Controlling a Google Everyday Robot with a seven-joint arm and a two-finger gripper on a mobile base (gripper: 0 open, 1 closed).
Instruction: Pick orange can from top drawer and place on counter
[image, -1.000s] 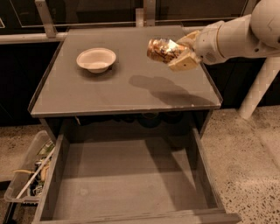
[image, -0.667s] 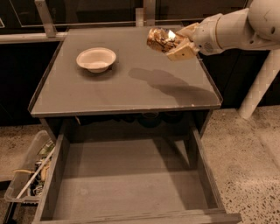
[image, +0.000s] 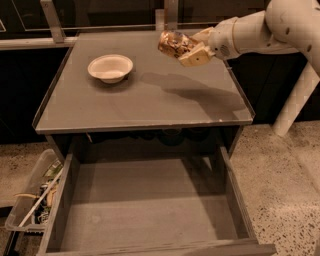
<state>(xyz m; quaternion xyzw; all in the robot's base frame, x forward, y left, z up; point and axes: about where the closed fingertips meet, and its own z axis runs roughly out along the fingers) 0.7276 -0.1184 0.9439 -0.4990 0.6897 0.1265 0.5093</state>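
Upper right, the cream gripper (image: 191, 49) clasps the dented orange-gold metal can (image: 172, 43); lower it upright onto the flat grey bench (image: 150, 102).

We have only one view. We look from the front and from above, steeply down on the counter (image: 150, 100) and the open top drawer (image: 150, 210), quite near. The gripper (image: 192, 47), closed around the orange can (image: 172, 44), appears at upper right, above the counter's far edge.

Grey desk (image: 150, 107) w/ thin rim: white bowl (image: 110, 67) sits rear left. Gripper (image: 186, 48), clamped on orange can (image: 172, 44), hovers over rear right.
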